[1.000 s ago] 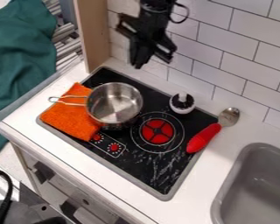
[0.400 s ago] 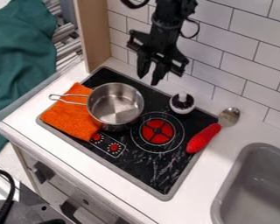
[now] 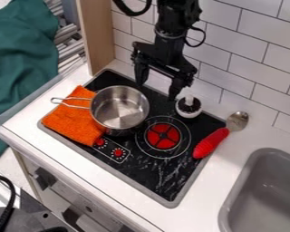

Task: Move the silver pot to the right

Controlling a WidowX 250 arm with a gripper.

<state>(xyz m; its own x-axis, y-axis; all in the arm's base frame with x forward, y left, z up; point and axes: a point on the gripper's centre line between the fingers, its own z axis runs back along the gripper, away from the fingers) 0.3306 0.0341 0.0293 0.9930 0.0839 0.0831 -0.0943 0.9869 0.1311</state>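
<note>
My gripper (image 3: 157, 91) hangs above the back edge of the stove, up and to the right of the pot, with its two fingers spread and nothing between them. The silver pot (image 3: 119, 108) stands upright on the left part of the black stove, and its wire handle points left over the orange cloth. No part of the gripper touches the pot.
An orange cloth (image 3: 74, 122) lies left of the pot. Behind the red burner (image 3: 163, 136) stands a small white container (image 3: 188, 108). A red-handled spoon (image 3: 211, 142) rests at the stove's right edge, near the grey sink (image 3: 264, 190). A tiled wall rises behind.
The gripper has come down and to the right, and its fingers have spread wider apart. Between the first two frames the pot shifted very slightly to the right.
</note>
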